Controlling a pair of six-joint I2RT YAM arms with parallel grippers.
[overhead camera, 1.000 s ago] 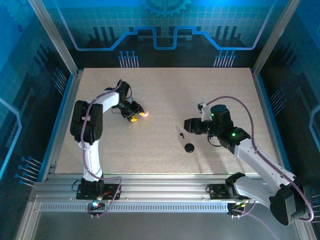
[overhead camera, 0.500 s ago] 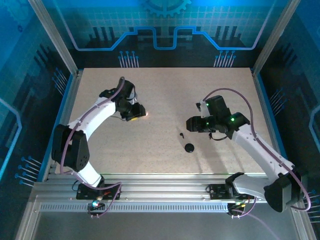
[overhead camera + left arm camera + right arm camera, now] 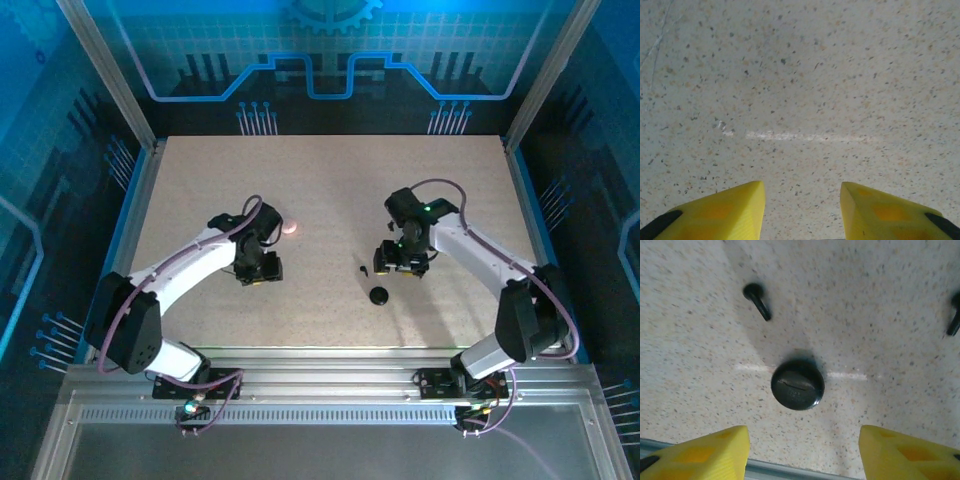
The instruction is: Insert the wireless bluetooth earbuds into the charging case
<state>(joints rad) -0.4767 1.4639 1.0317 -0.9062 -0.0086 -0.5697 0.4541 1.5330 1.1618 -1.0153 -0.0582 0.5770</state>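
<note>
Lying loose near the black case (image 3: 797, 385), a black earbud (image 3: 757, 301) and a second black earbud (image 3: 955, 315) could squirt away under an off-centre pinch: each is tiny, bulb-headed, short-stemmed. The case looks shut, likely blocking insertion. The right hand (image 3: 802, 437) hangs over it, wide and empty; the left hand (image 3: 801, 192), well apart from the case, is likewise wide.

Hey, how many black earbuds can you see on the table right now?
2. One black earbud lies up-left of the round black case in the right wrist view; the second black earbud is at its right edge, partly cut off. Others may be hidden.
</note>
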